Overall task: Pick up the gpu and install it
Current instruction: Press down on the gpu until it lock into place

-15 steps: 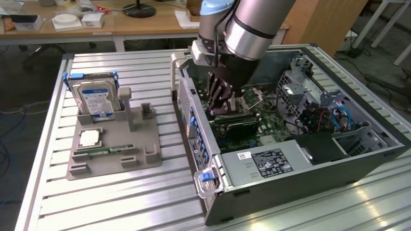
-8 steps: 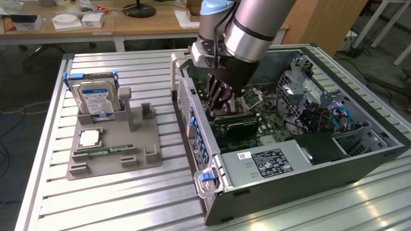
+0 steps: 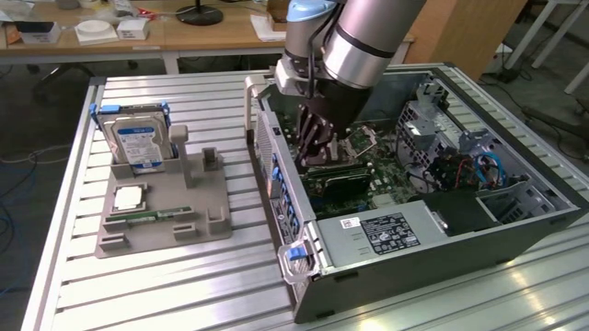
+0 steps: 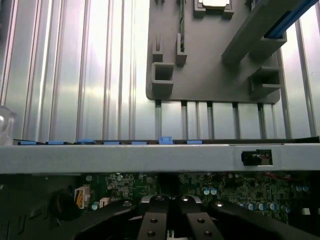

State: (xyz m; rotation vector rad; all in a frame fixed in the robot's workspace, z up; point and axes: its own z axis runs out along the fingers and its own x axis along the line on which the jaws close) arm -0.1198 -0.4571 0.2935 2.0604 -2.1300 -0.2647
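Arm reaches down into the open PC case [image 3: 432, 227], which lies on its side on the slatted metal table [image 3: 184, 289]. Gripper [image 3: 318, 155] is low over the motherboard [image 3: 387, 176], fingers drawn together. The gpu [image 3: 338, 181], a dark flat card, sits just under the fingertips among the board's slots; whether the fingers still pinch its edge I cannot tell. Wrist view: gripper [image 4: 172, 220] black and closed above green board, case wall [image 4: 150, 159] crossing in front. On the exterior view's left, a grey holder tray [image 3: 184, 214] rests on the table, well apart from the case, with a hard drive [image 3: 138, 141] standing upright, a processor [image 3: 128, 198] lying flat and a memory stick [image 3: 143, 217] in its slot.
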